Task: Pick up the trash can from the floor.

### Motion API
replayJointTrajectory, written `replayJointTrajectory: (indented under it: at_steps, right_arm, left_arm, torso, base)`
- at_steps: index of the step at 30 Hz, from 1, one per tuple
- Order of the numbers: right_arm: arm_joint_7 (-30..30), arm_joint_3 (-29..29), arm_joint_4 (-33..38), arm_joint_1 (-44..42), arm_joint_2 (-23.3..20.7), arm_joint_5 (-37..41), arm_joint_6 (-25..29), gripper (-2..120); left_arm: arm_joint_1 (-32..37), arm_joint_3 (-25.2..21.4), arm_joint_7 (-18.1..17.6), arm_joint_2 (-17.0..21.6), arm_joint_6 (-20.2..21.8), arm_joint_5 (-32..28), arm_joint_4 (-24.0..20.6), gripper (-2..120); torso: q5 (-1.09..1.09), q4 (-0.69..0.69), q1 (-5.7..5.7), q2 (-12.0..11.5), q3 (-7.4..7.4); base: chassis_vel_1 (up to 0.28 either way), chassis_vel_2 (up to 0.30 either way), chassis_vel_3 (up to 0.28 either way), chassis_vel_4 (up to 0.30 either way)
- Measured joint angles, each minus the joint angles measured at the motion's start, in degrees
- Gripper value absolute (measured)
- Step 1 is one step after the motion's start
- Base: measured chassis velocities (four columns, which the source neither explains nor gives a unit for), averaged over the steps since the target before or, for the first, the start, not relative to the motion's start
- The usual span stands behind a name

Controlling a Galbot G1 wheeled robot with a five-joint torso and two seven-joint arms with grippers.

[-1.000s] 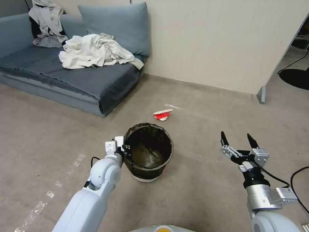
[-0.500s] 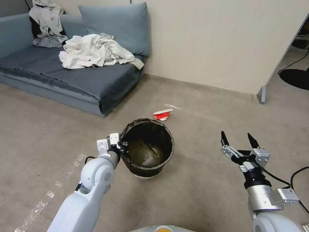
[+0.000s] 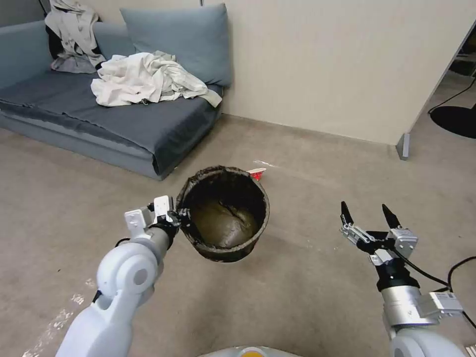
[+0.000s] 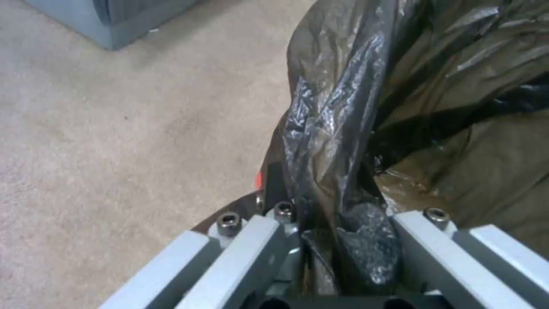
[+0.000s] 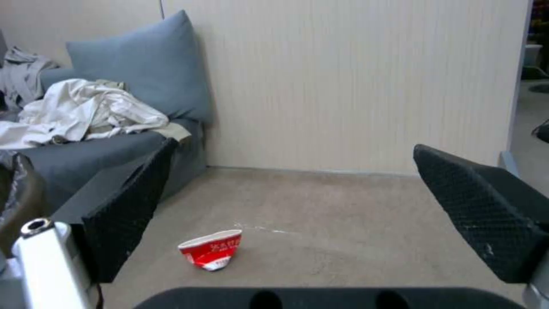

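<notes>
Trash can (image 3: 224, 213) risen, left gripper (image 4: 337, 240) pinching rim

left end effector (image 3: 179, 218) clamped, right end effector (image 3: 368, 216) spread

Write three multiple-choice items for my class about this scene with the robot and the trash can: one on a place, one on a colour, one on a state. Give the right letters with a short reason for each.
1. Where does the left gripper grip the trash can?
A. at its rim, on the sofa side
B. under its base
C. at its rim, on the right gripper's side

2. What colours has the crushed cup on the floor?
A. blue and yellow
B. red and white
C. green and black

3. How is the right gripper?
A. shut on the cup
B. shut on the bag
C. open, holding nothing

Answers:
1 A: the head view shows the left gripper at the rim nearest the sofa, clamped on the bag-covered edge.
2 B: the right wrist view shows a red cup with a white rim.
3 C: its fingers stand spread apart with only floor between them.
</notes>
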Motion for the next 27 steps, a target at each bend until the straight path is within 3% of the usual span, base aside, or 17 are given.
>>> replayJointTrajectory:
  at_steps: [8, 27]
  right_arm:
    - [0.0, 0.1, 0.0, -0.1, 0.0, 0.0, 0.3, 100]
    - [0.0, 0.2, -0.3, 0.1, 0.1, 0.1, 0.3, 100]
  left_arm:
    - [0.5, -0.5, -0.6, 0.0, 0.0, -1.0, -2.2, 2]
    - [0.5, -0.3, -0.5, 0.3, 0.0, -0.9, -2.2, 2]
  torso:
    - [0.0, 0.0, 0.0, 0.0, 0.0]
    - [0.0, 0.0, 0.0, 0.0, 0.0]
  base:
    - [0.0, 0.0, 0.0, 0.0]
    - [0.0, 0.0, 0.0, 0.0]
